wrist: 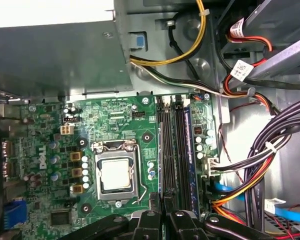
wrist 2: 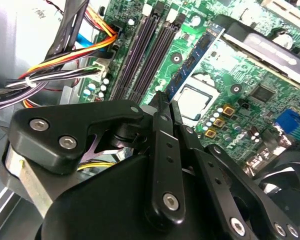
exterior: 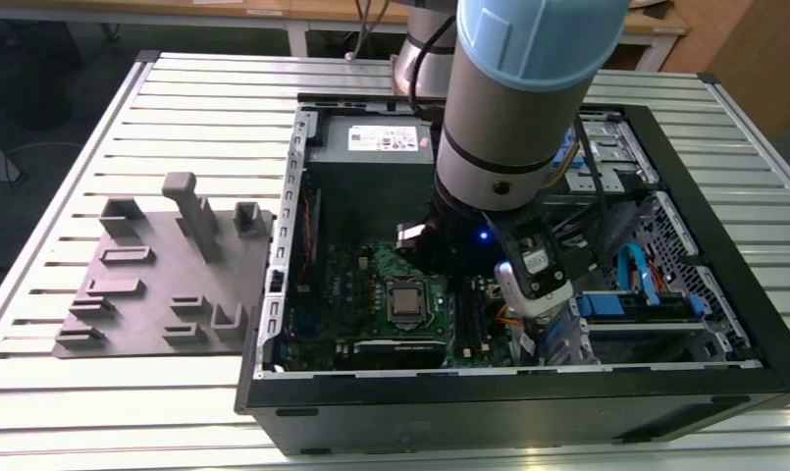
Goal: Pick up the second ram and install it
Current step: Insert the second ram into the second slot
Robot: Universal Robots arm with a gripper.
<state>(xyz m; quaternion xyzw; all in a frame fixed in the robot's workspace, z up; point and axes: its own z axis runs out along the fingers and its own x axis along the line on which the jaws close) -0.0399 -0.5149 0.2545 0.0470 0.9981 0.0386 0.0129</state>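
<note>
Motherboard point(wrist: 115, 115) beneath second ram point(wrist 2: 192, 62), edge-on between fingers point(wrist 2: 166, 150), above empty memory slots point(wrist: 169, 150)

Arm point(exterior: 512, 108): 1 pc, thick round tube, silver-grey. Pale blue cap point(exterior: 539, 34) at joint, black ring lower down. Black cable point(exterior: 418, 54) runs along the side. Small blue light point(exterior: 483, 235) nr wrist. Camera point(exterior: 539, 270): white-grey housing, black face. Gripper point(wrist 2: 166, 100), per second wrist view: matt black flat link bars w/ rounded ends, silver screws point(wrist 2: 170, 201) at pivots, bare metal bracket point(wrist 2: 20, 175) behind.
</note>
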